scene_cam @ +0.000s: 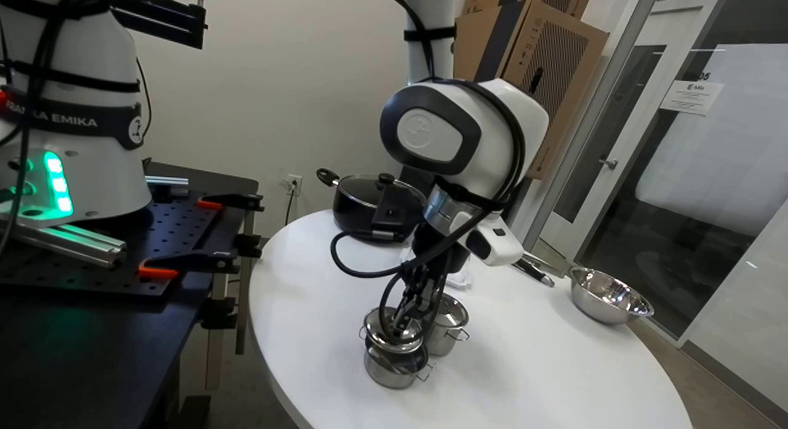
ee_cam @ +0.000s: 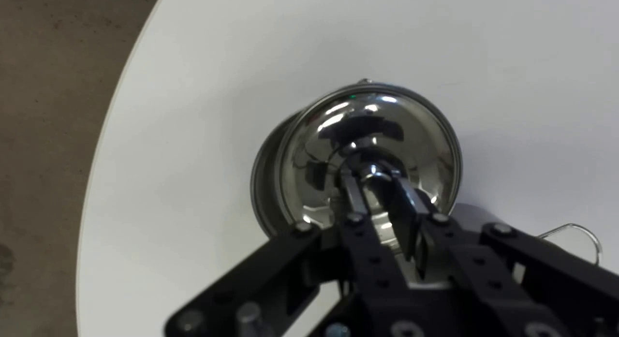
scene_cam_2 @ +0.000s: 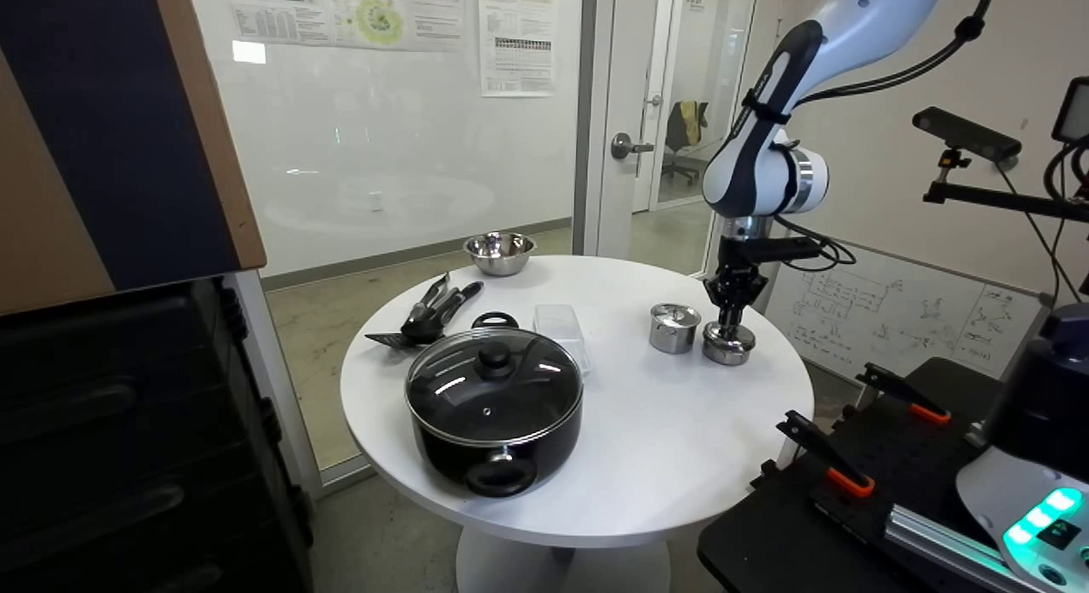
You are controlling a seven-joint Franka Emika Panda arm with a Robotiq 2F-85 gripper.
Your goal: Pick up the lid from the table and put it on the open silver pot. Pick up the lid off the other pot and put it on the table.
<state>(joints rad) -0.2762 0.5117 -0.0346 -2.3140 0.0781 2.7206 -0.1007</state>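
My gripper [ee_cam: 372,176] is shut on the knob of a shiny steel lid [ee_cam: 428,155]. It also shows in both exterior views [scene_cam: 403,323] [scene_cam_2: 729,327]. The lid [scene_cam: 377,326] is just over the other pot, the wider squat one [scene_cam: 391,375] [scene_cam_2: 727,356]. It sits off-centre: the pot's dark inside shows at the front in an exterior view and as a crescent [ee_cam: 266,182] in the wrist view. The narrower silver pot [scene_cam: 440,341] [scene_cam_2: 670,336] stands close beside it with a lid [scene_cam_2: 676,315] on. Both pots stand on the white table [scene_cam: 523,367] [scene_cam_2: 655,440].
The big black pot [scene_cam_2: 549,440] [scene_cam: 354,213] stands near the table's far side from my gripper. A clear plastic container [scene_cam_2: 557,325], dark utensils [scene_cam_2: 430,321] and a steel bowl-shaped pan [scene_cam_2: 500,257] [scene_cam: 606,300] lie beyond. The table edge [ee_cam: 92,182] is near the squat pot.
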